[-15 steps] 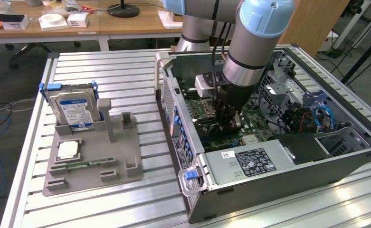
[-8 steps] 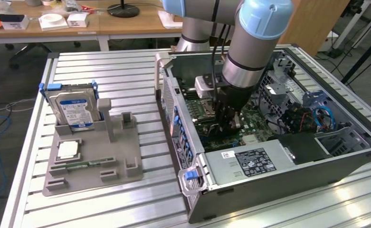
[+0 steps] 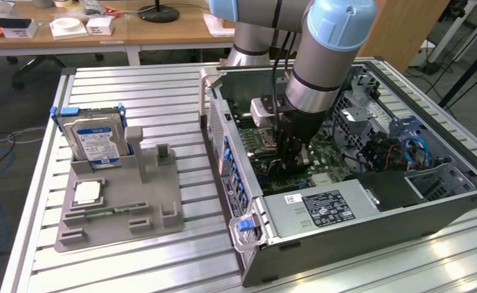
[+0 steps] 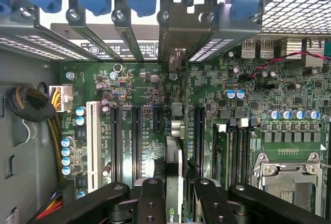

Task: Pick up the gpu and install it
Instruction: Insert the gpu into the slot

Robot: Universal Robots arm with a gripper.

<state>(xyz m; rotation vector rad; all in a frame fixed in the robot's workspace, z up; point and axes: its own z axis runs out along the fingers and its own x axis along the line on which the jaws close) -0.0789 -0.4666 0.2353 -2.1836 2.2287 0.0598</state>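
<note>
Gripper down inside case, fingers partly closed on gpu, card edge-on over motherboard slots. Pick done; card not yet seen seated.

We saw an open computer case on the slatted metal bench, its motherboard directly under the hand. Well off to the hand's side, toward the exterior view's left, a grey holder tray carried an upright hard drive and a small memory stick.
</note>
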